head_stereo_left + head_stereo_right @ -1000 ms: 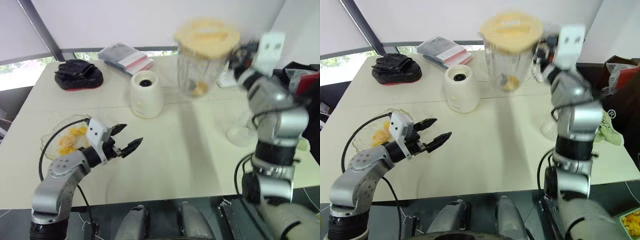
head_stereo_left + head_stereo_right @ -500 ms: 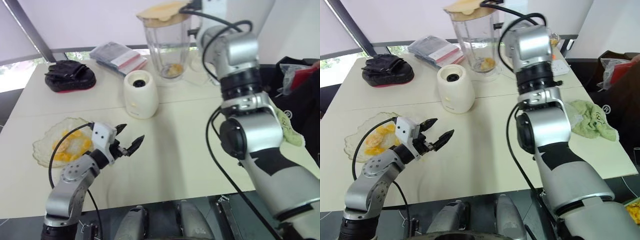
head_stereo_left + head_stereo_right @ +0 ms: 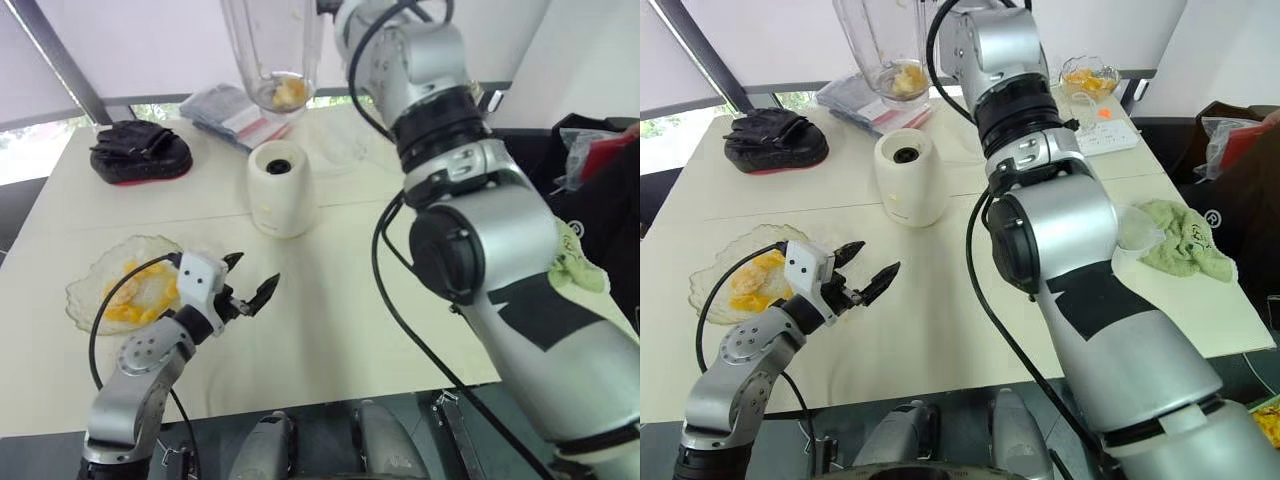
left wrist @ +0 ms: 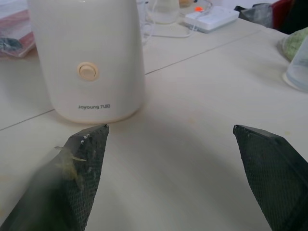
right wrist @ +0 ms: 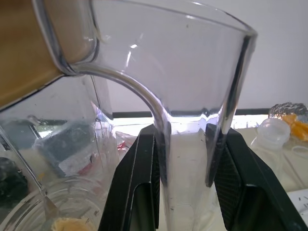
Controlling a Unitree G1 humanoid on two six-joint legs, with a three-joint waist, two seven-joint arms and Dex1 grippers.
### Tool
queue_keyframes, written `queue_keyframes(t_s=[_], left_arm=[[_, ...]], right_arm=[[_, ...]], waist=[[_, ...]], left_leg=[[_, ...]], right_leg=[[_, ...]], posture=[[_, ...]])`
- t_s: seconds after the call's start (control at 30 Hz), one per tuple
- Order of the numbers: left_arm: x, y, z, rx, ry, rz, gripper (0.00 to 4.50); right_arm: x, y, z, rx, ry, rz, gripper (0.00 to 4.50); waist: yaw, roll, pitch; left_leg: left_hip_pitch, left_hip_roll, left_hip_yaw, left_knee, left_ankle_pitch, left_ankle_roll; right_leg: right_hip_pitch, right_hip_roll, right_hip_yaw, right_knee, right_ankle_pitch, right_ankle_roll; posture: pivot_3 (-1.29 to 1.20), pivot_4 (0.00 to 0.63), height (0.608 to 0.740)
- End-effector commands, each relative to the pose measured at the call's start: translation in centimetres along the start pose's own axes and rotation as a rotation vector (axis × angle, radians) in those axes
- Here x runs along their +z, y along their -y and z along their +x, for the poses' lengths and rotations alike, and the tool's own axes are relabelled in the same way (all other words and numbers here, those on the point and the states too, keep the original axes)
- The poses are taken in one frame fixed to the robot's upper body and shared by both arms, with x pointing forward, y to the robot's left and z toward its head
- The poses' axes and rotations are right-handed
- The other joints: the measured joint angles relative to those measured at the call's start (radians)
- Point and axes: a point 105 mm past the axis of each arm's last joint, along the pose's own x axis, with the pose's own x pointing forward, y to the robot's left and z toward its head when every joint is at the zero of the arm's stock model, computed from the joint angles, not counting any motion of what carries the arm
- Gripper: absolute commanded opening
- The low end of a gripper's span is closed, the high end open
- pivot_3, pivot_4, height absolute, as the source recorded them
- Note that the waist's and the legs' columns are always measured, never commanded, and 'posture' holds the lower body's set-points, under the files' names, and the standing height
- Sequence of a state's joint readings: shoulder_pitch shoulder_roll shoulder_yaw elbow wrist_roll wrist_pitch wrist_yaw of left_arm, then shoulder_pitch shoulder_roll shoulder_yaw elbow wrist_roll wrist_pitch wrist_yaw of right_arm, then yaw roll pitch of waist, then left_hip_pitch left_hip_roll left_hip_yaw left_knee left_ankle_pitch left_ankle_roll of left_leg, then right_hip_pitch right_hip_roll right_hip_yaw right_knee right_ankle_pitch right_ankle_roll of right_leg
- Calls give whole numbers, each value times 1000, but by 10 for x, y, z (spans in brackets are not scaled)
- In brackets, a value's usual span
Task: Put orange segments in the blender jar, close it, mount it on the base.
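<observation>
Our right gripper is clamped on the handle of the blender jar, one black finger on each side, and holds the jar upright in the air over the far part of the table. A few orange segments lie at the jar's bottom and a tan lid caps it. From the head camera the jar hangs above the cream base, clear of it, with nothing between the two.

Our left gripper hovers over the near table, fingers spread and empty, just beside a glass plate of loose fruit. A black pouch and a stack of packets lie beyond the base. A green cloth sits at the table's right edge, and a small fruit dish stands far back.

A second ago the jar was to the right of the base — it has since swung across to above it. The left gripper is as it was.
</observation>
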State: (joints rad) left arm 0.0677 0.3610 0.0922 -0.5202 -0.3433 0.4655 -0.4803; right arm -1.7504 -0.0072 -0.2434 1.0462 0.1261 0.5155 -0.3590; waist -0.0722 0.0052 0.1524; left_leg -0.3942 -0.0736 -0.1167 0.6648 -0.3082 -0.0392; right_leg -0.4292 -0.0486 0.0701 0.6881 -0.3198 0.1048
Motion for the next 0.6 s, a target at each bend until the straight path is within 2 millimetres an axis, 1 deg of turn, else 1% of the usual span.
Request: queue_keyframes(t_s=[0.03,0.1,0.33,0.6], left_arm=[[14,3,-2,0,49,47,4308],[15,2,-3,4,47,50,4308],[14,3,-4,-6,32,57,4308],[10,5,-3,-32,18,54,4308]], right_arm=[[21,-14,-10,-34,109,121,932],[5,-18,-8,-56,85,126,932],[-35,-18,-6,-105,3,106,932],[-55,-13,-7,-139,-45,64,932]], waist=[[-2,0,0],[-4,0,0],[-2,0,0],[-9,0,0]], left_leg=[[0,0,0,0,0,0],[0,0,0,0,0,0],[0,0,0,1,0,0],[1,0,0,1,0,0]], right_leg=[[0,0,0,0,0,0],[0,0,0,0,0,0],[0,0,0,1,0,0],[1,0,0,2,0,0]], posture=[[0,150,740],[0,150,740],[0,150,740],[0,150,740]])
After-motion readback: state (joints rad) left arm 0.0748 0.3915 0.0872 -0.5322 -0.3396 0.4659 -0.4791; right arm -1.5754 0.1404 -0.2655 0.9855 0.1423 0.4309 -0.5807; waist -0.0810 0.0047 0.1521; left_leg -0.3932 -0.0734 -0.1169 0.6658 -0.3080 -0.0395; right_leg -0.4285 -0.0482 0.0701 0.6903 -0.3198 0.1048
